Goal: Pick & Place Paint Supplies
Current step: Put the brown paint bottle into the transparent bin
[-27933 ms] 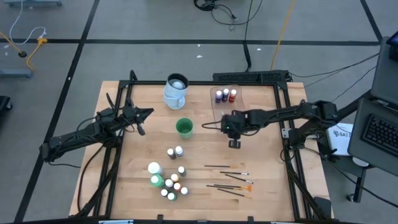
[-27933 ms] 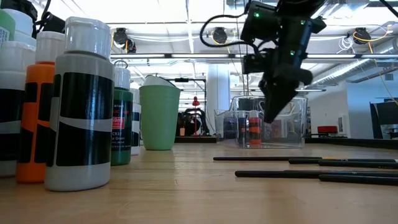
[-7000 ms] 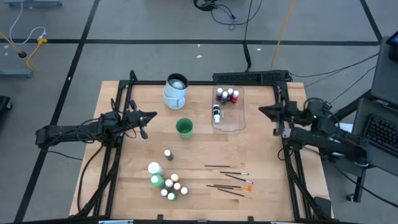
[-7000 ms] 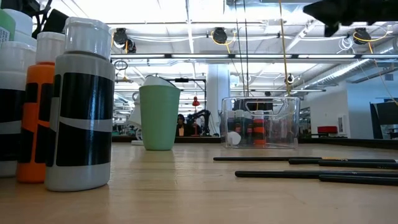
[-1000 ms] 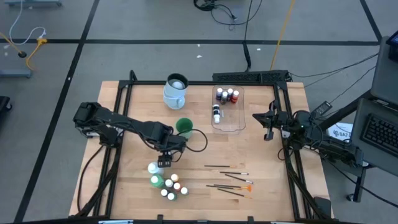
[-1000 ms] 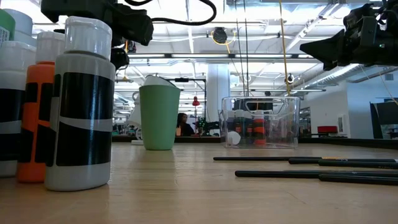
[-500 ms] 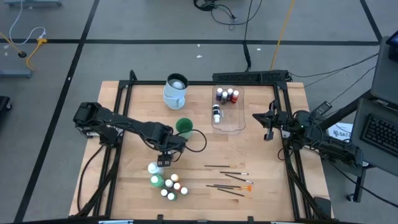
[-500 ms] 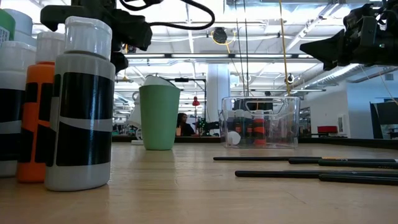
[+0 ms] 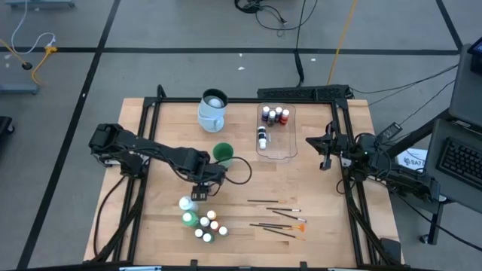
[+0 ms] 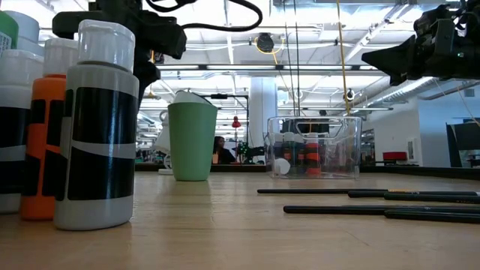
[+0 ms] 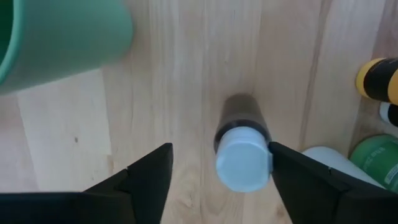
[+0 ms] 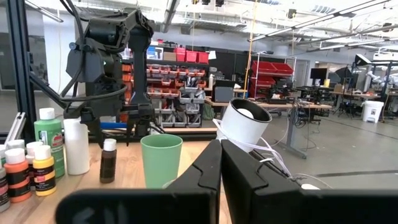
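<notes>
A small brown bottle with a white cap [image 11: 244, 163] stands upright on the wooden table, beside the green cup [image 9: 223, 153]. My left gripper [image 9: 200, 193] points straight down over it and hides it from above. The gripper [image 11: 221, 148] is open; the cap shows between its fingers, nearer one of them. From the side, the fingertips [image 12: 140, 129] hang level with the bottle's cap [image 12: 109, 144]. My right gripper [image 9: 309, 141] waits shut at the table's right edge, pointing level toward the left.
A cluster of small bottles and two larger ones [image 9: 202, 222] stands just nearer than the left gripper. Several brushes [image 9: 279, 218] lie at the near right. A clear tub [image 9: 276, 147] at the far middle holds several bottles. A pale-blue jug [image 9: 213, 109] stands behind the cup.
</notes>
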